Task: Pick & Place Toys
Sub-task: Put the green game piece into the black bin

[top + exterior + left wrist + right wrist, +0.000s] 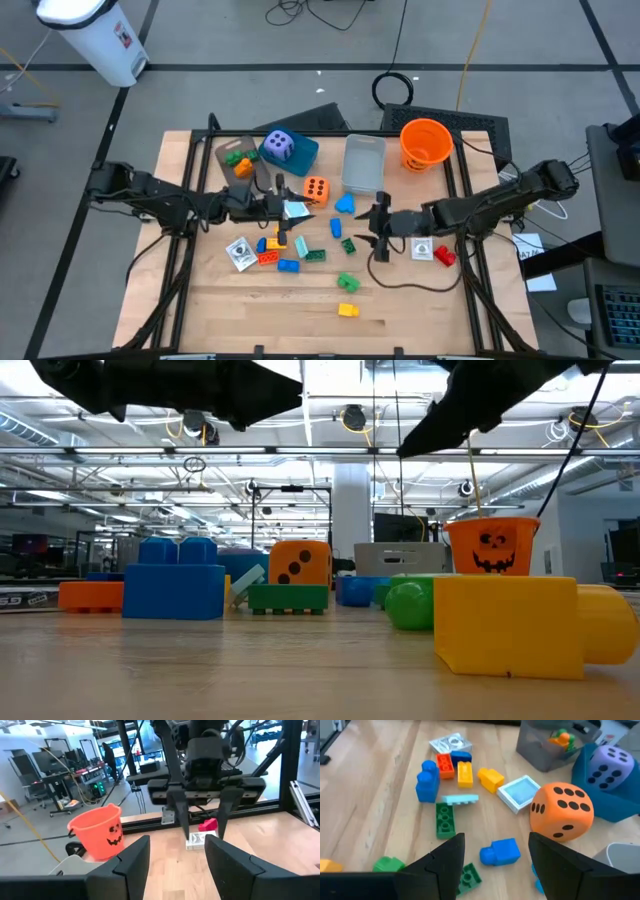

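Both arms hang above the table (300, 310) facing each other; the left gripper (283, 209) has its jaws spread and empty over the bricks (290, 253), and the right gripper (377, 225) likewise, jaws spread, holding nothing; the orange die (316, 188) sits between them, the purple die (279, 146) on the teal box (303, 152)

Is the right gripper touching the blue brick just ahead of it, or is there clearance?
Apart. In the right wrist view the right gripper hangs open, nothing held, and bare wood shows either side of the blue brick between its fingers.
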